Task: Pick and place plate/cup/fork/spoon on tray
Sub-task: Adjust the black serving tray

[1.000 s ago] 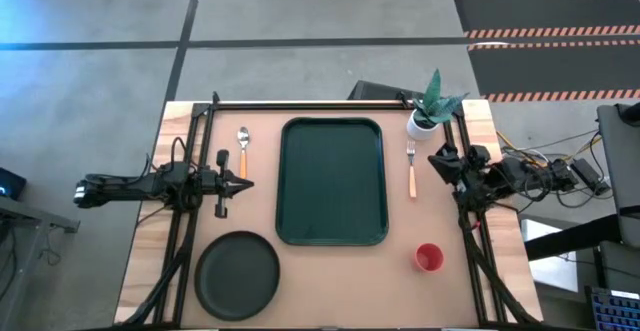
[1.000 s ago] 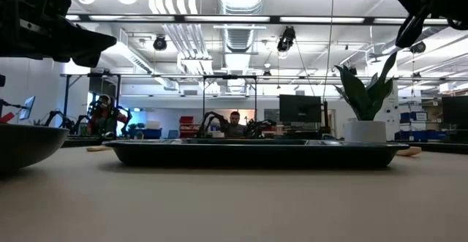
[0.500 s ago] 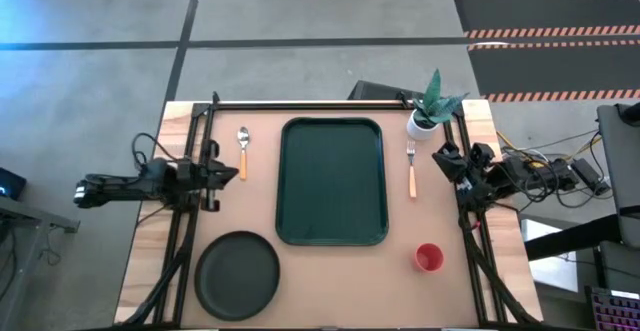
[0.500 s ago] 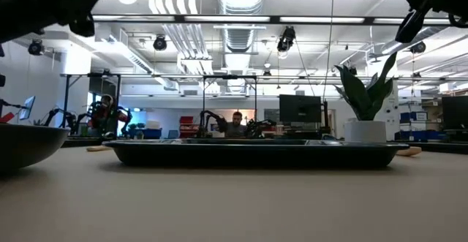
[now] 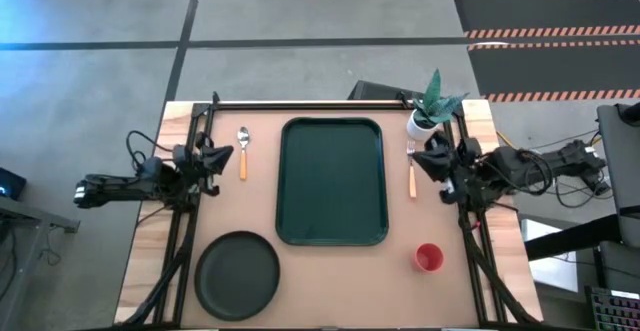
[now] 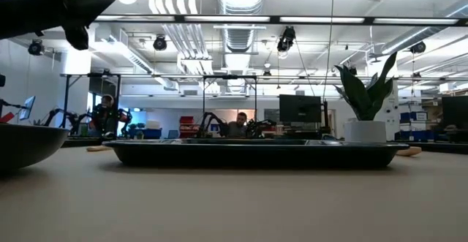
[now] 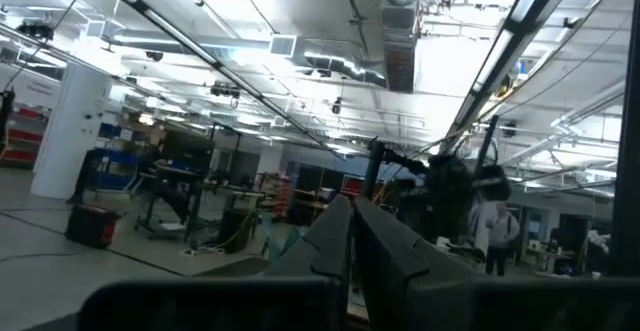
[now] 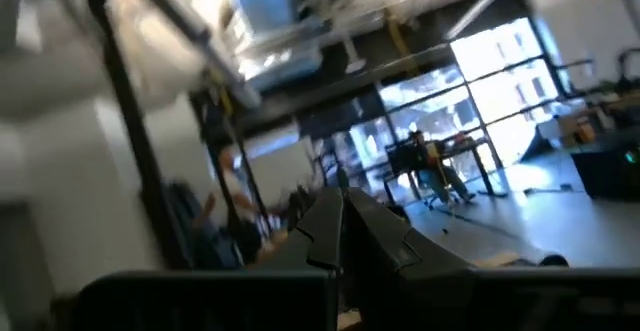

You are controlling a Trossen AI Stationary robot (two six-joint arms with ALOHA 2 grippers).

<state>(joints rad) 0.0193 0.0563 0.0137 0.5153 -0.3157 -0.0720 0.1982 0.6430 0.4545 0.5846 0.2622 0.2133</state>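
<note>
Nearest you in the high view, the plate (image 5: pixel 237 275) lies on the worktop (image 5: pixel 330 281) at the front left, and the cup (image 5: pixel 428 258) stands at the front right; both are well apart from either arm.

Mid-field, the tray (image 5: pixel 332 180) occupies the centre and carries nothing, so you may judge that no item has yet been placed.

Flanking it, the fork (image 5: pixel 411 166) lies just beside the tray's right edge and the spoon (image 5: pixel 242 150) just beside its left edge, orange handles toward you.

The left pincer (image 5: pixel 222 155) is clenched on nothing. Compared with a second ago it has drawn back from over the spoon's handle and now sits just beside the spoon, on its outer side. The right pincer (image 5: pixel 424 158), likewise clenched and empty, has swung inward from the worktop's right margin to a position close to the fork. Read this as only the right arm moving in for an approach, toward the fork; either must unclench before a pick.

Farthest, a white pot with a green plant (image 5: pixel 430 110) stands at the rear right corner, near the fork's tines, which could crowd your right arm's descent.
</note>
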